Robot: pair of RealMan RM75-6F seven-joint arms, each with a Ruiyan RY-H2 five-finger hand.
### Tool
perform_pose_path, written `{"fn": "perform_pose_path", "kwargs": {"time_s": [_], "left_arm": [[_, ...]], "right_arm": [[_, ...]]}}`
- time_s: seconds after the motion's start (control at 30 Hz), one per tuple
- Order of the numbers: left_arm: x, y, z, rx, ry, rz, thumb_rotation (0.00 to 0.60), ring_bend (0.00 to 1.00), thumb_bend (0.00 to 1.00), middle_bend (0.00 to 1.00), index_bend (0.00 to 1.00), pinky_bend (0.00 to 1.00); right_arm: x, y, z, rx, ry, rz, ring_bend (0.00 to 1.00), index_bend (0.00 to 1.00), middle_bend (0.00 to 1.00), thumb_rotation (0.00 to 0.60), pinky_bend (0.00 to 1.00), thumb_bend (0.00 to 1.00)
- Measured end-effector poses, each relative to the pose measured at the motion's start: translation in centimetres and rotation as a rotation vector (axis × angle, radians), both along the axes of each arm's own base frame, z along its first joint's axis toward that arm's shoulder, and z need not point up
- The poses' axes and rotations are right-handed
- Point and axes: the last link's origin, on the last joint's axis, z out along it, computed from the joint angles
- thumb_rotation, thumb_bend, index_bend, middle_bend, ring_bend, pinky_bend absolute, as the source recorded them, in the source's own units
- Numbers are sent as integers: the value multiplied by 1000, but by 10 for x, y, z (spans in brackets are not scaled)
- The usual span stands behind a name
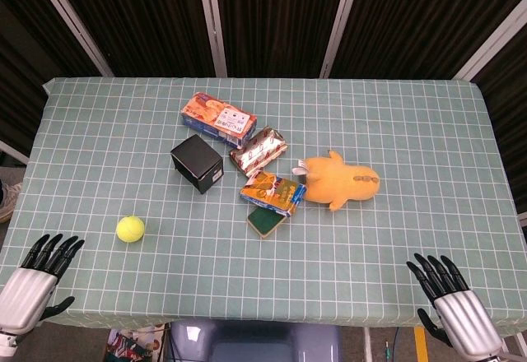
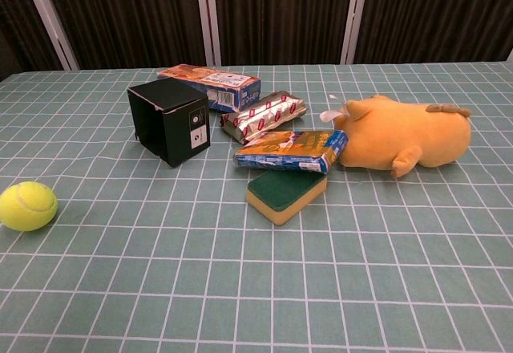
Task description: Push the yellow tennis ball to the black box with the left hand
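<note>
Left hand (image 1: 37, 276) sits at the near-left table edge, fingers spread, holding nothing, not touching anything. Yellow tennis ball (image 1: 130, 229) lies ahead of it and to its right, near but apart. Black box (image 1: 197, 163) is further along roughly the same diagonal, so push goes forward-right, w/ hand coming in behind ball. Right hand (image 1: 451, 296), also spread and empty, is well apart at the near-right edge.

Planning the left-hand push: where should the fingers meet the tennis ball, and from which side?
Meet the tennis ball on its near-left side, opposite the black box, which lies up and right. It's round and free-rolling, so probably use flat fingers at mid-height. The left hand is already near-left.
</note>
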Motion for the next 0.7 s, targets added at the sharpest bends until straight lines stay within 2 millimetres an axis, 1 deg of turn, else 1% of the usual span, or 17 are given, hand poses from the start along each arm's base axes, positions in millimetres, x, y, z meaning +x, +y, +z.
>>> {"fn": "perform_pose_path", "kwargs": {"time_s": [0.27, 0.33, 0.37, 0.4, 0.47, 0.5, 0.57, 0.7], "left_arm": [[0, 1, -5, -8, 12, 1, 600, 1, 104, 73, 41, 2], [1, 3, -9, -19, 13, -8, 600, 96, 131, 178, 153, 105], [2, 5, -12, -29, 15, -22, 600, 226, 163, 313, 282, 247], [3, 7, -14, -37, 17, -34, 600, 382, 200, 463, 417, 413], [4, 13, -18, -38, 19, -65, 600, 550, 243, 606, 542, 591], [4, 16, -19, -31, 22, -81, 600, 583, 254, 623, 562, 621], [2, 22, -21, -9, 41, -115, 600, 600, 256, 626, 573, 626], [-9, 36, -24, 16, 105, -151, 600, 668, 255, 679, 576, 663]], "right_arm": [[0, 0, 0, 14, -10, 0, 0, 0, 0, 600, 0, 428], [0, -1, 0, 15, -18, -4, 0, 0, 0, 600, 0, 428], [0, -2, 1, 14, -24, -5, 0, 0, 0, 600, 0, 428], [0, -4, 1, 13, -32, -6, 0, 0, 0, 600, 0, 428], [-1, -6, 2, 11, -40, -12, 0, 0, 0, 600, 0, 428], [-2, -9, 3, 11, -42, -18, 0, 0, 0, 600, 0, 428], [-4, -12, 3, 12, -50, -29, 0, 0, 0, 600, 0, 428], [-9, -22, 7, 10, -64, -56, 0, 0, 0, 600, 0, 428]]}}
